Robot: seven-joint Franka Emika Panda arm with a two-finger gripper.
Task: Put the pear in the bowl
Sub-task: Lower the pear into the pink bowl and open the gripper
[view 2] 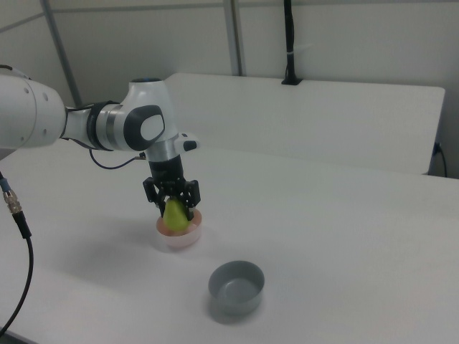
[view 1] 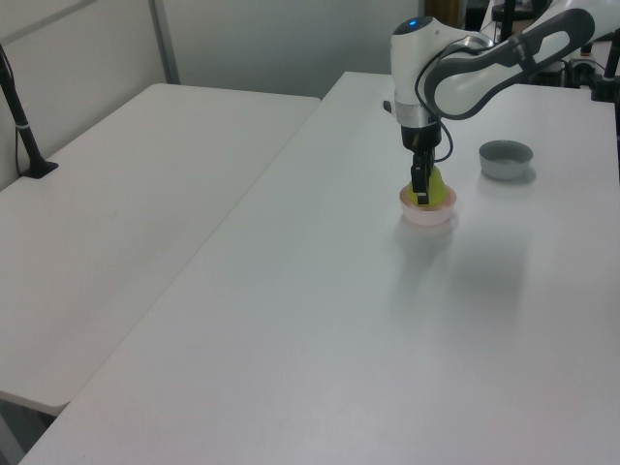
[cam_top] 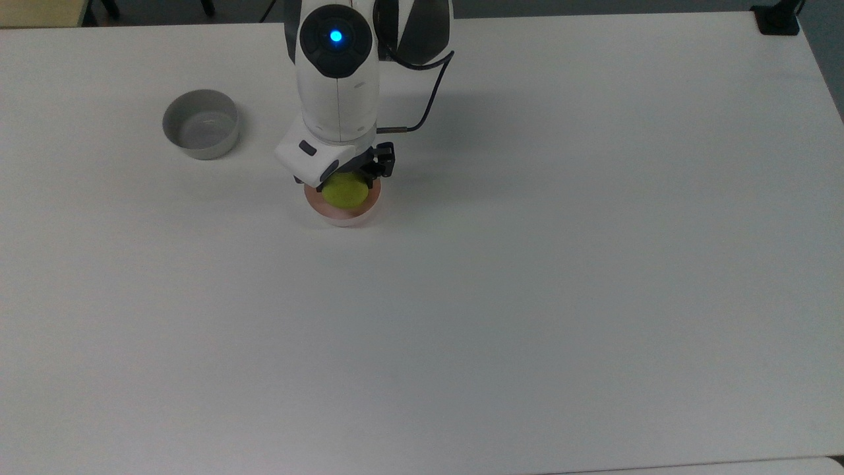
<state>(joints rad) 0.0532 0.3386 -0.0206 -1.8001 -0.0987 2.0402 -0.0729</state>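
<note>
The yellow-green pear (cam_top: 345,192) sits low inside the pale pink bowl (cam_top: 343,219) on the white table. My gripper (cam_top: 344,178) points straight down over the bowl and is shut on the pear, one dark finger on each side. In the right view the pear (view 2: 176,213) stands upright between the fingers, its base down within the bowl's rim (view 2: 185,239). In the left view the gripper (view 1: 419,194) covers part of the pear (view 1: 435,188) above the bowl (view 1: 428,217).
A grey bowl (cam_top: 201,123) of similar size stands to the top view's left of the pink one, also seen in the left view (view 1: 506,159) and the right view (view 2: 236,287). The white table (cam_top: 527,297) stretches wide in front. A second table stands alongside.
</note>
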